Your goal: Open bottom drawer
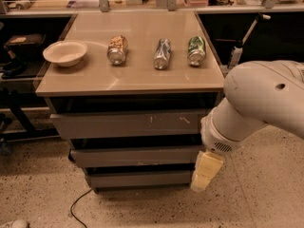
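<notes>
The bottom drawer [137, 178] is the lowest of three grey-brown fronts in the cabinet, a plain flat panel close to the floor. It sits slightly forward under the middle drawer [135, 156] and the scuffed top drawer [128, 123]. My gripper [203, 175] hangs from the white arm [256, 103] at the right ends of the middle and bottom drawers' fronts, pointing down. It overlaps their right edges.
On the cabinet top [137, 75] lie a white bowl [65, 53] and three cans on their sides [117, 49] [162, 53] [196, 50]. A black cable [78, 203] runs on the speckled floor at front left. Cluttered benches stand behind.
</notes>
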